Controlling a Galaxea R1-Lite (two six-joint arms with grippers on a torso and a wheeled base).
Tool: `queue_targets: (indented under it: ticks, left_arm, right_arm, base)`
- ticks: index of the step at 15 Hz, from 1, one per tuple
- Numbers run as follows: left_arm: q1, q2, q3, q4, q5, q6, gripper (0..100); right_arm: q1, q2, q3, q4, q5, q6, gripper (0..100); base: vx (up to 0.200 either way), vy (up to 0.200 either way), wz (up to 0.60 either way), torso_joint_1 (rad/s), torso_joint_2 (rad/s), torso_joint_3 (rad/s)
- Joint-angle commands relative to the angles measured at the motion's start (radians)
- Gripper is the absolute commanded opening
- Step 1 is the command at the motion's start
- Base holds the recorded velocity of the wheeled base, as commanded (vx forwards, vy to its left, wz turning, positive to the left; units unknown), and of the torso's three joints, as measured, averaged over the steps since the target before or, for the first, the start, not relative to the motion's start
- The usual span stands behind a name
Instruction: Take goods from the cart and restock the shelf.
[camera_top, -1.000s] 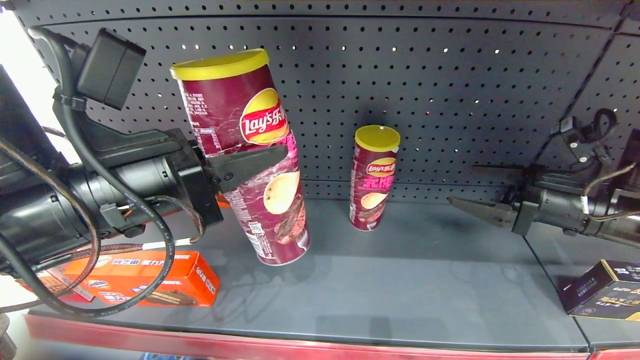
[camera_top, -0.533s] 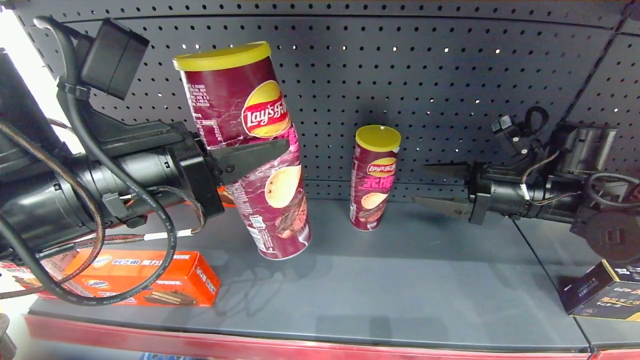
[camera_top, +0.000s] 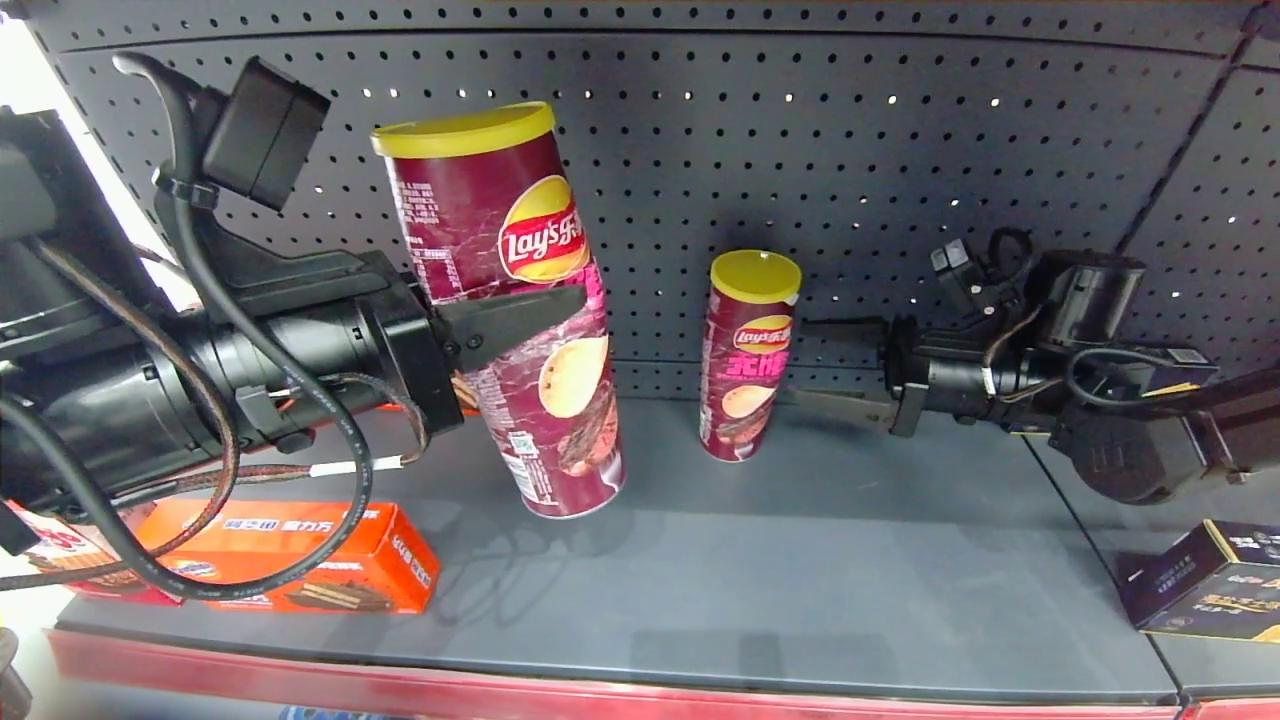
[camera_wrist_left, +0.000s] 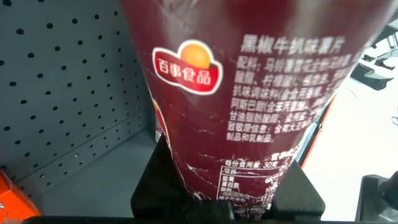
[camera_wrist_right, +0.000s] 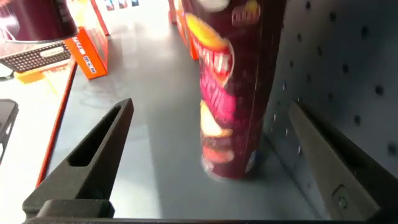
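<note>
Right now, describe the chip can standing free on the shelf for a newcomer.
Find the dark grey pegboard-backed shelf. Mid-shelf, near the back, stands a maroon cylindrical chip can with a yellow lid. Unlike the tilted can to its left, it stands upright, ungripped.

A tall dark-red cardboard chip can (camera_top: 500, 230) leans over the left half of the grey metal shelf (camera_top: 800, 580), held in the left gripper (camera_top: 565, 315). To its right, a small dark-red cardboard chip can (camera_top: 745, 370) stands straight up at the back edge, by the black metal wall with holes (camera_top: 900, 180). The right gripper (camera_top: 815, 360) sits just right of it, fingers apart. An orange cardboard box (camera_top: 300, 560) lies at the front left corner. A dark cardboard box (camera_top: 1210, 580) lies far right, near the front edge.
</note>
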Motion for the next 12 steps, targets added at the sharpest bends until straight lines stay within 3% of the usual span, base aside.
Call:
queue_targets:
  ticks: [1, 12]
  left_arm:
    - [0.001, 0.006, -0.001, -0.001, 0.000, 0.000, 0]
    - [0.015, 0.004, 0.001, -0.002, -0.018, 0.000, 0]
  right_arm:
    - [0.001, 0.055, -0.028, -0.028, 0.003, 0.001, 100]
    - [0.055, 0.130, -0.073, -0.034, 0.003, 0.002, 100]
  base:
    - [0.000, 0.000, 0.00, 0.000, 0.00, 0.000]
    - [0.000, 0.000, 0.00, 0.000, 0.00, 0.000]
